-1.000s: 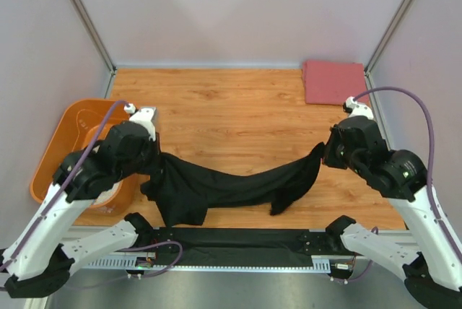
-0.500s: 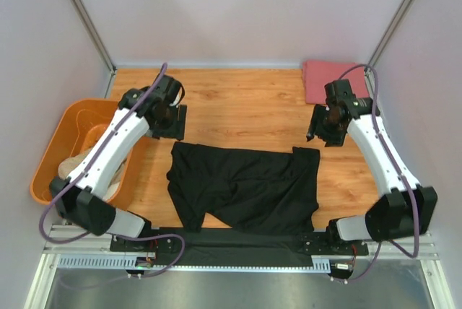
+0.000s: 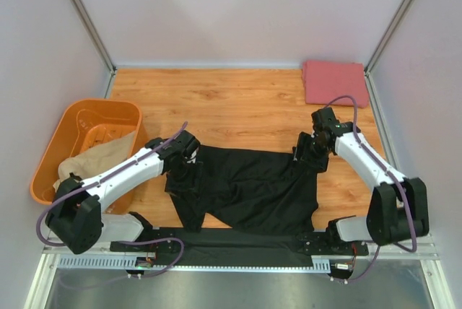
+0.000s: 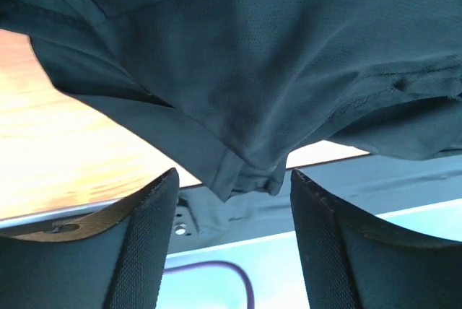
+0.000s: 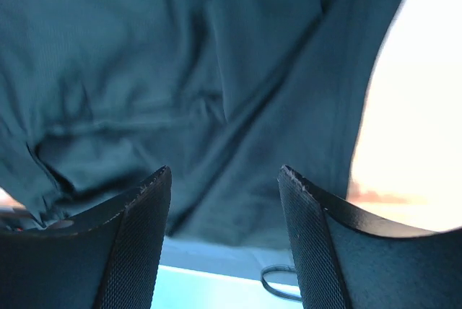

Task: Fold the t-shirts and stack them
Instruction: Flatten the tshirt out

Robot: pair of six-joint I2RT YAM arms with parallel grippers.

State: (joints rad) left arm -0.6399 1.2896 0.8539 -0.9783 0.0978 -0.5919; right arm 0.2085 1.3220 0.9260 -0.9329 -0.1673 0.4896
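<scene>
Your left fingers point(image 4: 144, 251) and right fingers point(image 5: 137, 251) spread, empty, over the black t-shirt point(image 3: 245, 186) | risk: pinching bunched layers drags it crooked.

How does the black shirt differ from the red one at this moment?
The black shirt lies spread and wrinkled at the near middle of the table; the red shirt is a neat folded rectangle in the far right corner. The black one covers much more table than the red. Both lie flat on the wood.
</scene>
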